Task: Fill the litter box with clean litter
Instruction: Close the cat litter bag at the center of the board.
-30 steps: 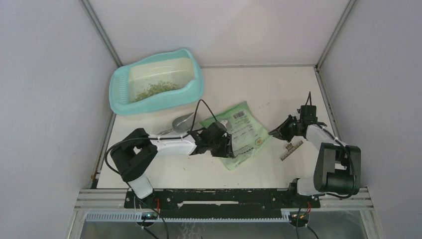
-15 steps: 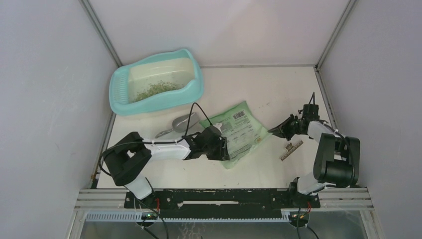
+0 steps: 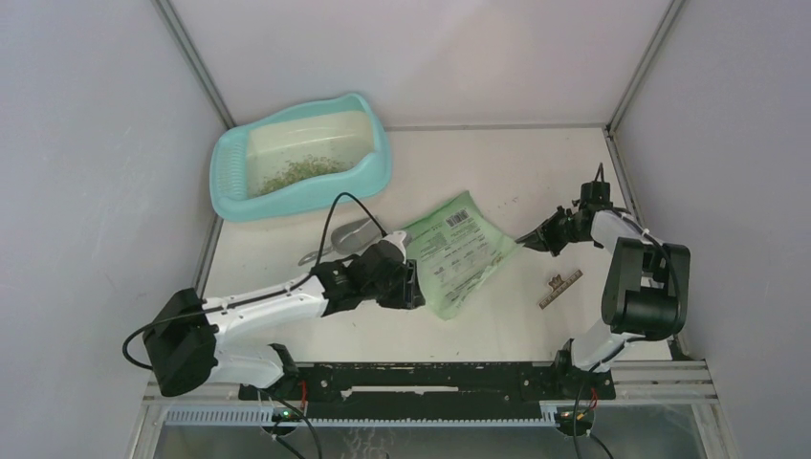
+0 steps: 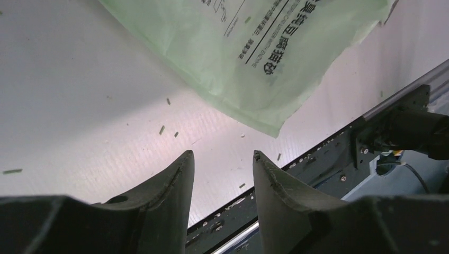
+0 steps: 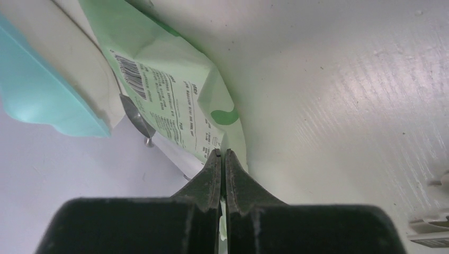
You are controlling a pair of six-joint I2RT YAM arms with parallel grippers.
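Litter box (image 3: pixel 316 197) far-left, well beyond left gripper (image 3: pixel 418 286)

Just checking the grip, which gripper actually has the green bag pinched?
The right gripper: it is shut on the edge of the green bag. The left gripper stands open, the bag's corner ahead of it.

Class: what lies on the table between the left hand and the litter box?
A grey metal scoop lies between the left hand and the litter box; the top view shows it.
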